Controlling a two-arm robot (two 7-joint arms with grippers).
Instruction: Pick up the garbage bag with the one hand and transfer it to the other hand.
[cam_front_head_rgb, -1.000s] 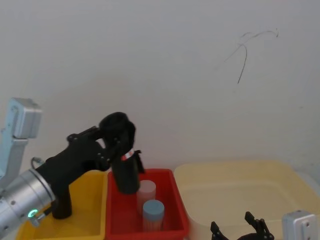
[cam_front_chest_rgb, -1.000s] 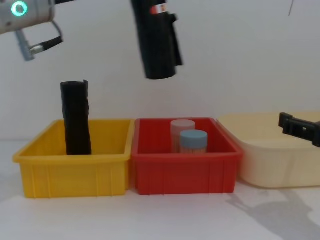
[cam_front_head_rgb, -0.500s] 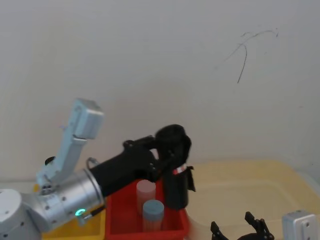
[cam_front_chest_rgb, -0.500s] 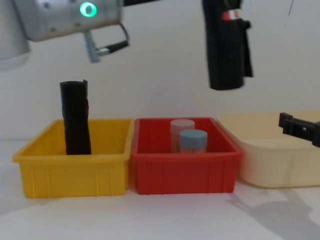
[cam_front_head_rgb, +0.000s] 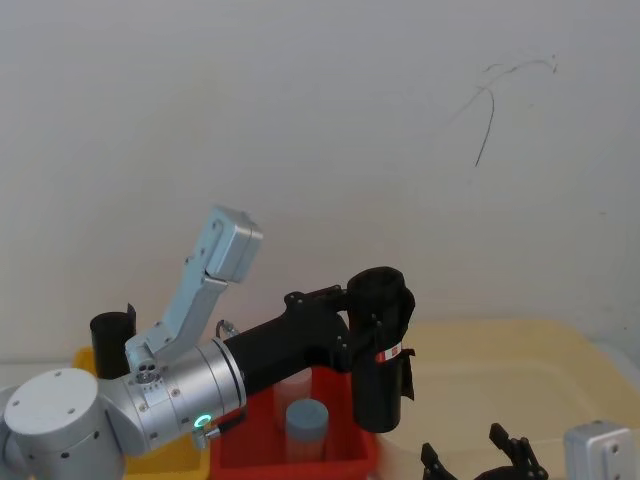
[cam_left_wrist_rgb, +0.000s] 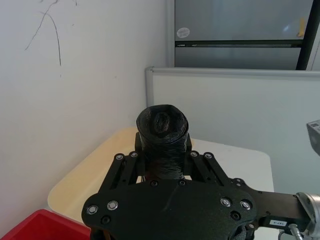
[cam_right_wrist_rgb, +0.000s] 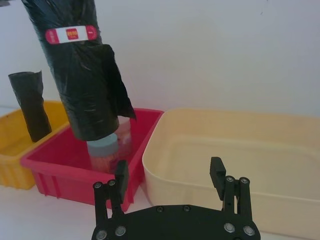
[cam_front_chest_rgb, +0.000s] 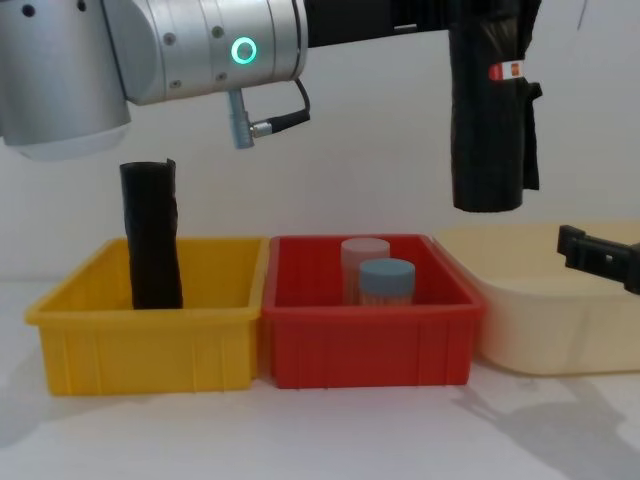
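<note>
left hand (cam_front_head_rgb: 368, 322) clamped on upper part of tall glossy black garbage-bag roll with red-and-white sticker (cam_front_chest_rgb: 487, 130); roll upright, hanging below it. right hand (cam_right_wrist_rgb: 169, 170) spread, lower than roll, not touching.

I count two black rolls: the garbage bag (cam_front_chest_rgb: 487, 120), a plain roll (cam_front_chest_rgb: 152, 240). Three bins: yellow bin (cam_front_chest_rgb: 140, 345), red bin (cam_front_chest_rgb: 365, 345), cream bin (cam_front_chest_rgb: 550, 330). Two jars (cam_front_chest_rgb: 386, 282), seemingly, one half hidden.

left arm (cam_front_chest_rgb: 200, 45): raised, stretched across toward the right, green ring lit | left gripper (cam_front_head_rgb: 372, 325): aloft, fingers clamped on the garbage bag (cam_front_chest_rgb: 487, 140) | right gripper (cam_right_wrist_rgb: 169, 175): low on the right, fingers spread apart
</note>
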